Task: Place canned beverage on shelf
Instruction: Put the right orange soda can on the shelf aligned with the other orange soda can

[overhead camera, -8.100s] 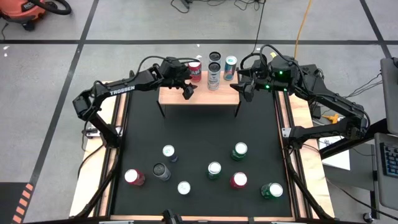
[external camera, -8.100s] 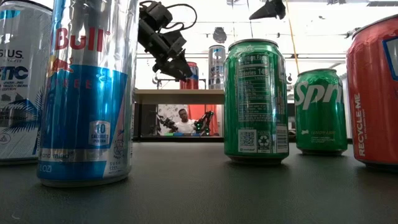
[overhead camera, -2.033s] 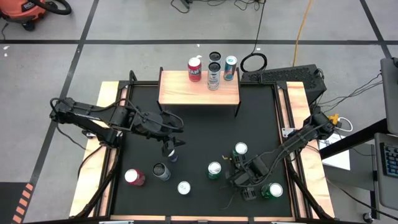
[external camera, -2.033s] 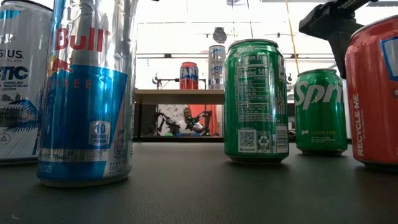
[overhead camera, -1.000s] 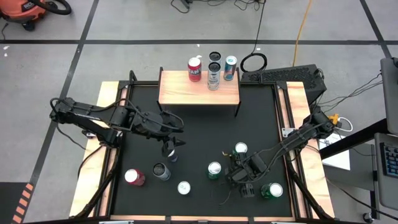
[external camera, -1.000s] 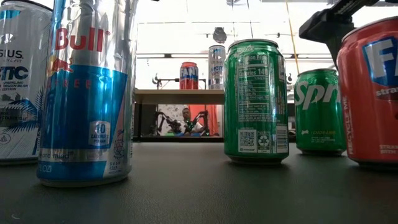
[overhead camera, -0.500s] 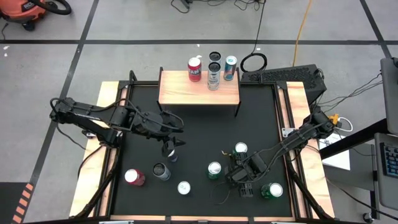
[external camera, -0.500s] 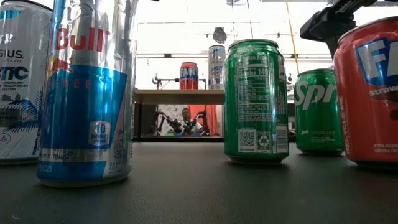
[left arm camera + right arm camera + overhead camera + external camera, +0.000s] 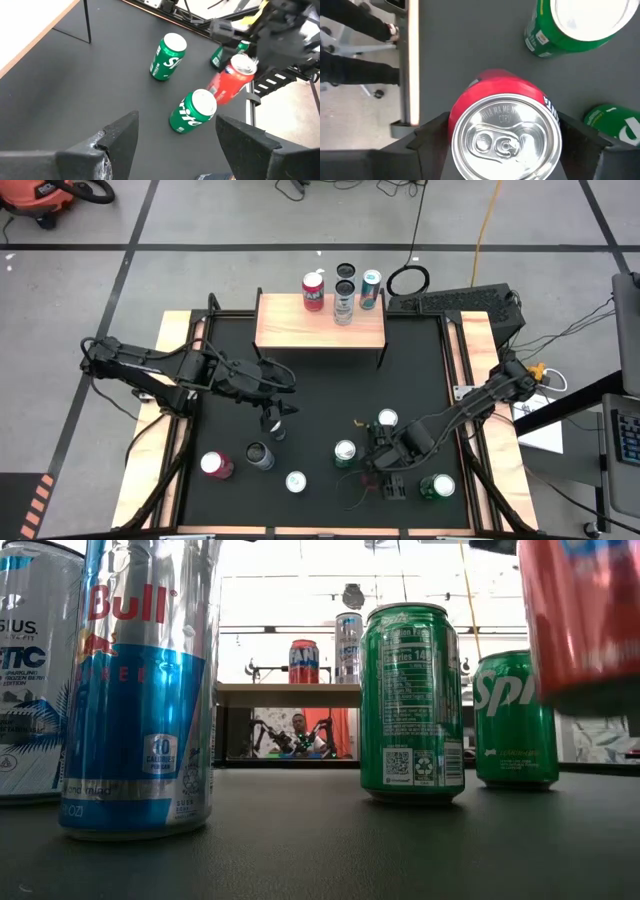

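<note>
A red can hangs over the near right part of the black table, with my right gripper shut on it. In the low view the red can floats above the table top. The gripper hides it in the high view. The light-wood shelf stands at the far edge on thin black legs and carries a red can and three more cans. My left gripper hovers open over the table's left middle, above a small can, with nothing between its fingers. My right gripper pinches the red can between its two fingers, one on each side of the can's upper wall just below the rim. The fingers come from above, slanting down. The can is lifted clear of the table, slightly tilted, its bottom in the air.
On the table stand green cans around my right gripper. A red can, a dark can and a white-topped can stand near the front left. A small can stands between these cans and the shelf.
My right gripper has gone up with the red can, which stood on the table a second ago and now hangs clear of it, tipped a little. The other cans have stayed in place.
</note>
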You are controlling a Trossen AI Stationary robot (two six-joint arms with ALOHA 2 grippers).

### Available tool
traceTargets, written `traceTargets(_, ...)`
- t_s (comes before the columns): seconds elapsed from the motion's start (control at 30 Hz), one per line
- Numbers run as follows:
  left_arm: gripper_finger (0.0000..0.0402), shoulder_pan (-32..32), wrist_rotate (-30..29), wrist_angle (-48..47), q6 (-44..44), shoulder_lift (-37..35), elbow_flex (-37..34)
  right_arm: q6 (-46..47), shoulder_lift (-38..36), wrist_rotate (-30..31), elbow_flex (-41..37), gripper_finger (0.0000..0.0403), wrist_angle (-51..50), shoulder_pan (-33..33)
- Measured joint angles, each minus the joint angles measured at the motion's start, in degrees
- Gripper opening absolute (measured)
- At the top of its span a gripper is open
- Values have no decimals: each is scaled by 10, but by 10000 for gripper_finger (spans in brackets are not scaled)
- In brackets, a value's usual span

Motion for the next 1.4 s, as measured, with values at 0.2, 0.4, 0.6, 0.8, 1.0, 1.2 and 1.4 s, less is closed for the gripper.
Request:
traceTargets(0.2, 264, 0, 0, 5, 0, 0, 0, 8, 0, -11, 70, 278, -33, 0)
traceTargets(0.4, 264, 0, 0, 35, -1, 0, 0, 21, 0, -9, 134, 278, -69, -1)
traceTargets(0.6, 264, 0, 1, 120, 2, 0, 0, 22, 0, -9, 189, 279, -109, -3)
traceTargets(0.8, 264, 0, 18, 234, 39, 0, 0, 19, 0, -8, 234, 279, -129, -19)
traceTargets(1.0, 265, -12, 4, 339, 98, -2, 9, -1, 0, -10, 271, 279, -142, -43)
traceTargets(1.2, 300, -16, -22, 327, 129, -3, 46, -39, -1, -10, 309, 279, -182, -73)
traceTargets(1.4, 372, -16, -51, 237, 137, -1, 82, -79, -1, -12, 336, 279, -194, -110)
